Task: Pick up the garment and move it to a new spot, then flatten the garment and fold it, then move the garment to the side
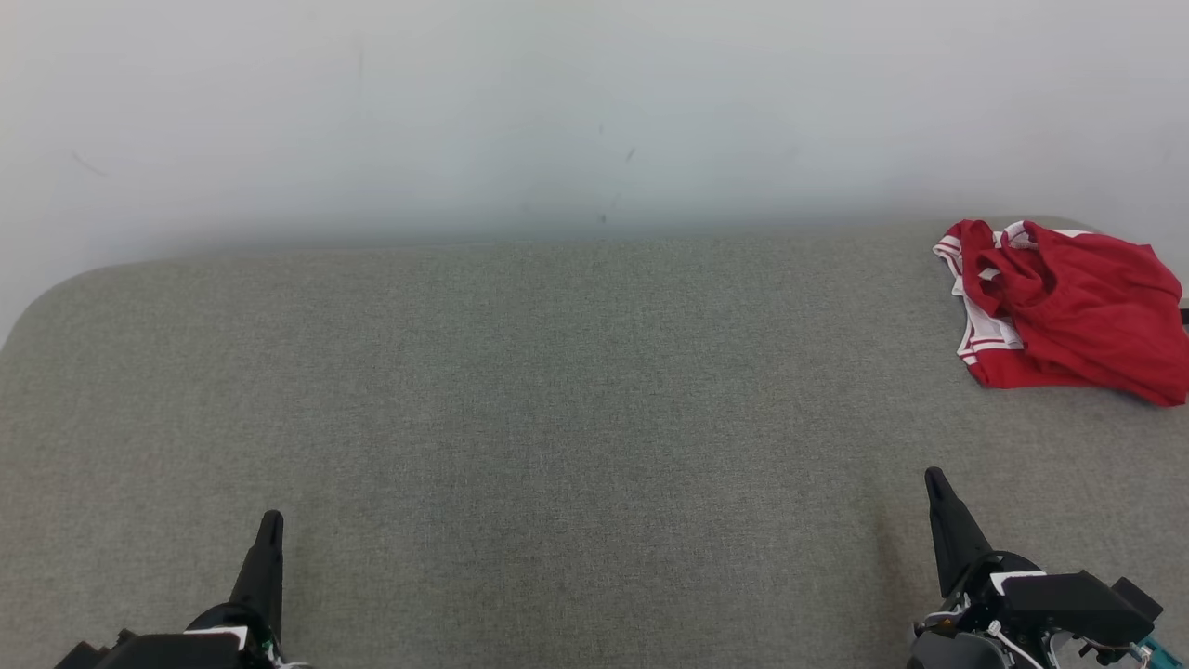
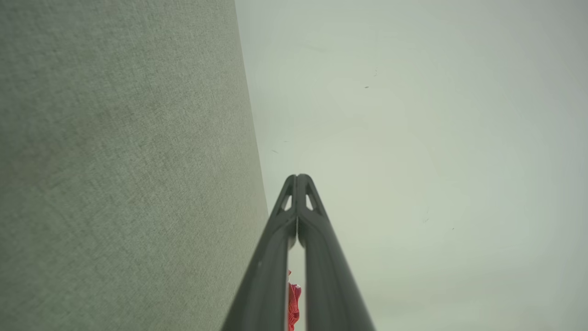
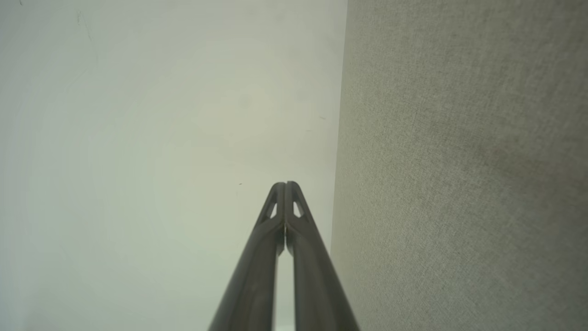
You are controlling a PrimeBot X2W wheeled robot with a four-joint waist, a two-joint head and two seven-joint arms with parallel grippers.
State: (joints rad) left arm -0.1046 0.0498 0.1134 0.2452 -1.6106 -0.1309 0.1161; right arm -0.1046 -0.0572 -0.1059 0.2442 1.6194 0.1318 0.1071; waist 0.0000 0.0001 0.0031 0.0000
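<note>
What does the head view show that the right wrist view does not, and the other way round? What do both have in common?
Head view, not the right wrist view: the red garment with white trim, crumpled at the far right of the grey fabric surface, and the left gripper, shut, at lower left.
Right wrist view, not the head view: the two fingers of the right gripper told apart, tips pressed together, a small cut-out near each tip.
Both: the right gripper, that surface and the pale wall.

The head view looks forward and down over the grey fabric surface (image 1: 557, 390), toward the pale wall (image 1: 557, 111). Both wrist views sit low, rolled sideways, facing this same wall; the left one shares also the red garment (image 2: 294, 305).
</note>
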